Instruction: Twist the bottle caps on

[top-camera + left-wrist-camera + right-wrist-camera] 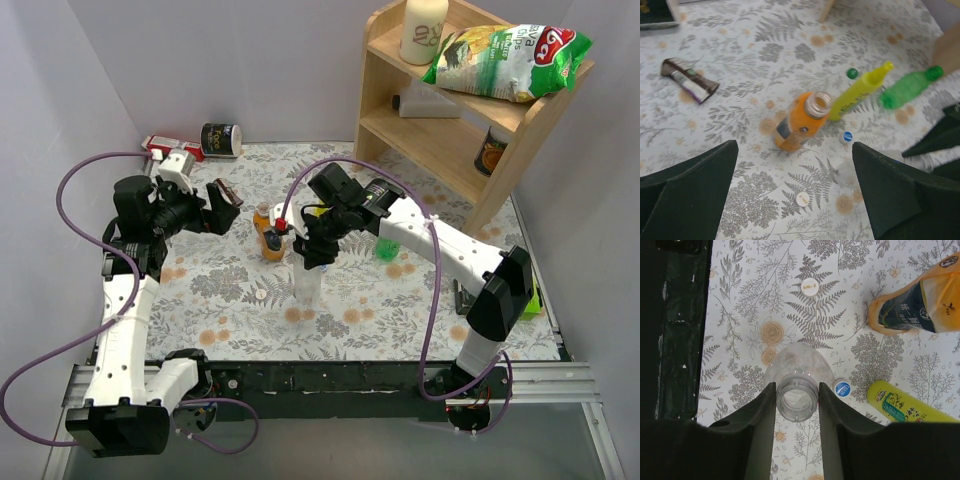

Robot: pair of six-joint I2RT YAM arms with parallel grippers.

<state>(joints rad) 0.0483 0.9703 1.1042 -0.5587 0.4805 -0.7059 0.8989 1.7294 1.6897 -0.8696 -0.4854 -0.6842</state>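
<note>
Jaws of the right gripper (797, 400) pinch the open neck of the upright clear bottle (799, 360). Blue cap (842, 388) lies just beside its base, white cap (810, 286) farther off. Left gripper (793, 145) hangs wide open, facing the uncapped orange bottle (797, 125).

Orange bottle (797, 127), clear bottle (797, 367), green bottle (905, 89), blue cap (846, 136), white cap (802, 199), grey fern-printed tablecloth (765, 50).

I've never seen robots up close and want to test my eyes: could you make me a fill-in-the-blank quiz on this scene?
The right gripper is shut on the ___ of the clear bottle.
The orange bottle has no ___ on its mouth.
The jaws of the left gripper stand wide ___.
Missing words: neck; cap; open.
</note>
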